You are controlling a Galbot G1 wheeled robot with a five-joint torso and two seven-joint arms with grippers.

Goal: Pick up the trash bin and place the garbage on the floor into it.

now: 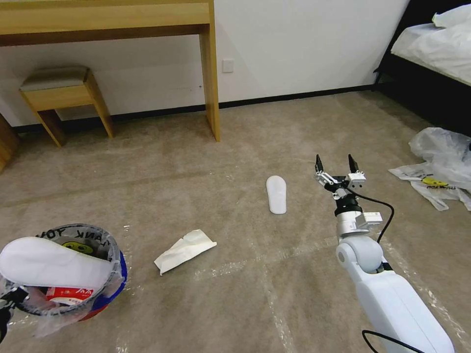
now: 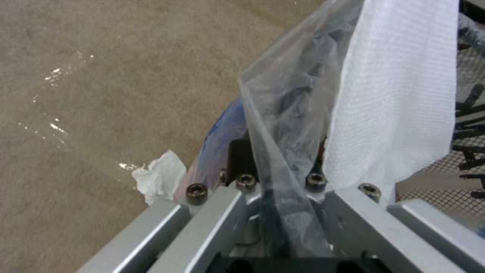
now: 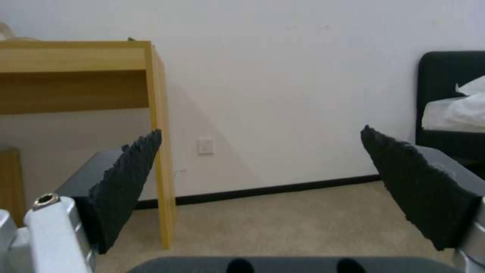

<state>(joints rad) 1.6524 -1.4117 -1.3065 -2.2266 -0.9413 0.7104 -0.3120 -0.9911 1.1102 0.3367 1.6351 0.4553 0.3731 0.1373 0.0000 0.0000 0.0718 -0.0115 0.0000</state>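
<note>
The right tool (image 1: 337, 164) hangs above the floor (image 1: 235, 162), its two black toothed fingers (image 3: 129, 178) spread wide with nothing between them; through the gap its wrist view looks at the white wall, a leg of the wooden surface (image 3: 161, 151) and the corner of a bed (image 3: 449, 110). Just beyond and to the left of it lies a white slipper (image 1: 276, 194), flat on the carpet. Nearer the robot sits a crumpled white paper (image 1: 184, 250), and off to the right a heap of clear plastic bags (image 1: 441, 166), cut off by the picture's edge.

The left tool (image 2: 275, 197) is mostly hidden: the clear liner folds over its middle, and whether its fingers are pressed on the rim I cannot tell. The trash bin (image 1: 105, 294) is at the lower left of the head view, its red wall and blue band showing under the clear bag printed with black letters and a yellow face. A second white slipper (image 1: 51, 262) lies across its mouth, covering most of the contents; a red wrapper (image 1: 68, 295) peeks out below.
</note>
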